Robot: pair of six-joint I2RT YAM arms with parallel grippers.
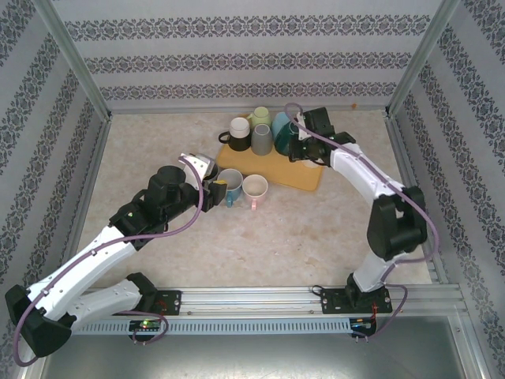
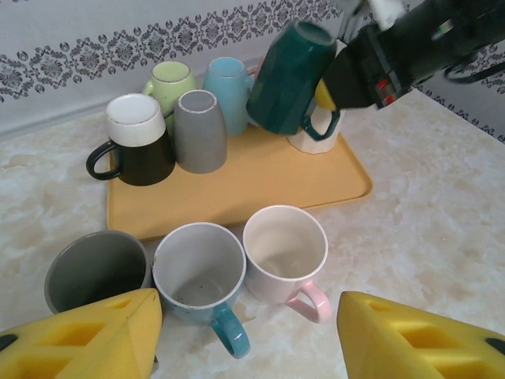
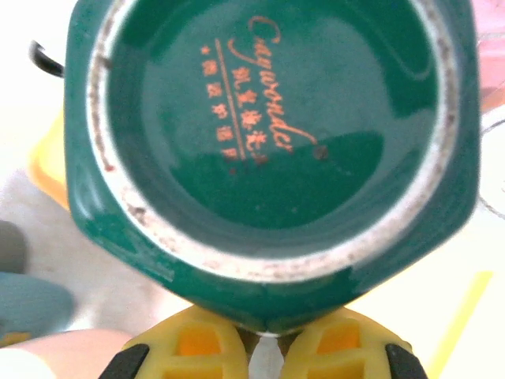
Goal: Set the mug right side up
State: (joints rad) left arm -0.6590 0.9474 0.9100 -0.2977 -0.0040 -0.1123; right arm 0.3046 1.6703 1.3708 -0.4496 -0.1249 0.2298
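On the left, the left gripper [image 2: 248, 316] stands with its yellow foam-padded fingers [image 2: 95, 339] spread well apart and gripping nothing, high over the beige marbled tabletop [image 1: 316, 229] just in front of three upright mugs set in a row. From the left wrist view these are a dark grey round mug [image 2: 96, 272], a pale blue-grey mug with a teal handle [image 2: 199, 268] whose handle points toward the gap between the fingers, and a pale pink mug with a cream inside [image 2: 284, 251]. Each of these three stands close against the next. Behind them lies a flat mustard-yellow tray [image 2: 260, 178]. On its left part four mugs stand mouth down in a tight cluster: a black mug with a white base [image 2: 138, 142], a plain grey mug [image 2: 200, 130], a light green mug [image 2: 172, 83] and a light blue mug [image 2: 229, 91]. Further right, the dark green glazed mug [image 2: 288, 75] hangs above the far right part of the tray, tilted, with its recessed base upward and its mouth slanting down; orange lettering shows on that base in the right wrist view. A faceted white mug [image 2: 309, 142] stands partly hidden behind it. The right gripper [image 3: 264, 343] is clamped tight on the green mug's handle, its yellow fingers nearly meeting and carrying the mug clear of the tray.
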